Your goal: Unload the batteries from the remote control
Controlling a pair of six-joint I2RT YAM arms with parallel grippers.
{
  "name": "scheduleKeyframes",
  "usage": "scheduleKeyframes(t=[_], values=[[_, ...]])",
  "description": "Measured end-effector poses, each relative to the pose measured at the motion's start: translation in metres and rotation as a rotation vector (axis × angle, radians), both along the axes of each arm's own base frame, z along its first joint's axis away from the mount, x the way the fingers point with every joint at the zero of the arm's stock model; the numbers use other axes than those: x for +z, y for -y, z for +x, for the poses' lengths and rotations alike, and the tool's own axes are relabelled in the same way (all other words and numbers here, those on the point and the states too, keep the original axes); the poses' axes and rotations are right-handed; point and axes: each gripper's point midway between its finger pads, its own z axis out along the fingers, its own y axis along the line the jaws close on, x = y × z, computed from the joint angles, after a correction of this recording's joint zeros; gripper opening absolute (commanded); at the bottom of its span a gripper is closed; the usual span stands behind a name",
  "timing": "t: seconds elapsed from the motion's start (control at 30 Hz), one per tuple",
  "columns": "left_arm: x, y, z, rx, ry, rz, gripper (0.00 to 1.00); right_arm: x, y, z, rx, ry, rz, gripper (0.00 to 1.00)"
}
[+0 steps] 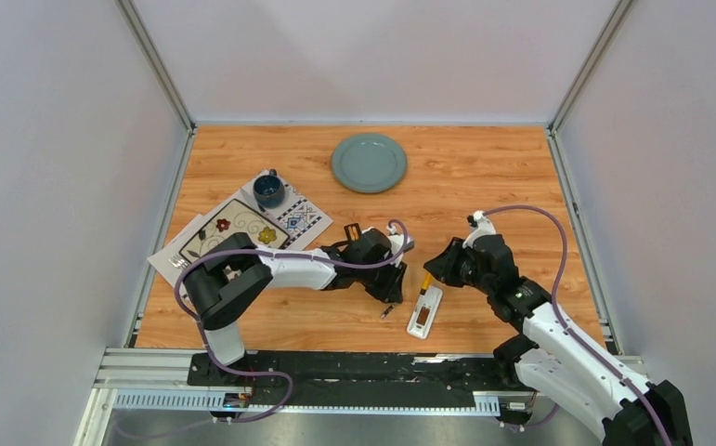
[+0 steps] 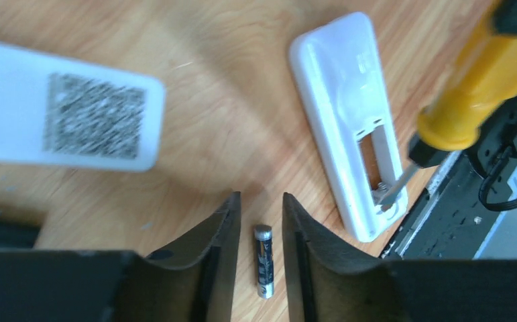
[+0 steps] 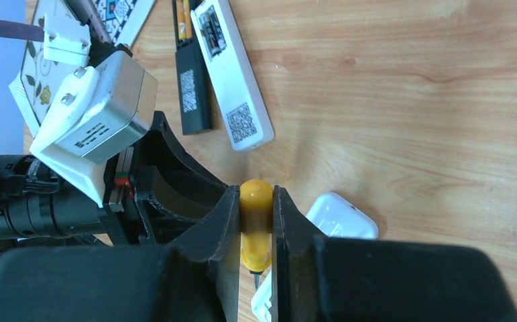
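Note:
The white remote control (image 2: 341,107) lies face down on the wood with its battery bay (image 2: 376,168) uncovered; something brown shows inside. One dark battery with silver ends (image 2: 263,260) lies loose on the table between the fingers of my left gripper (image 2: 261,198), which is open with a gap on each side of it. From above, this battery (image 1: 386,312) sits just left of the remote (image 1: 425,309). My right gripper (image 3: 255,191) is shut on the yellow screwdriver handle (image 3: 256,225). The screwdriver's metal tip (image 2: 391,193) rests at the near end of the bay.
A black remote (image 3: 192,74) and a second white remote with a QR label (image 3: 235,87) lie side by side behind my left wrist, both with batteries showing. A teal plate (image 1: 369,163) sits at the back; a blue cup (image 1: 268,190) stands on patterned mats (image 1: 233,232).

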Motion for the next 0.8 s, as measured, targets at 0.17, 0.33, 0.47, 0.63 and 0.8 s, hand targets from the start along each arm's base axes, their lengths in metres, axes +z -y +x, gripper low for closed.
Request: scheduleKeyframes(t=[0.17,0.33,0.47,0.63,0.8], values=[[0.011,-0.027,0.010,0.057,0.026,0.051,0.62,0.017,-0.004,0.010,0.000,0.031,0.000,0.00],[0.041,-0.059,0.033,0.161,0.089,0.058,0.76,0.025,-0.006,0.016,0.006,0.049,-0.008,0.00],[0.071,-0.087,0.056,0.267,0.164,0.044,0.86,0.023,-0.006,0.018,0.009,0.047,-0.021,0.00],[0.082,-0.127,0.077,0.397,0.199,0.070,0.87,0.018,-0.004,0.020,0.008,0.035,-0.041,0.00],[0.070,-0.154,0.083,0.467,0.176,0.151,0.86,0.018,-0.003,0.024,0.005,0.035,-0.052,0.00]])
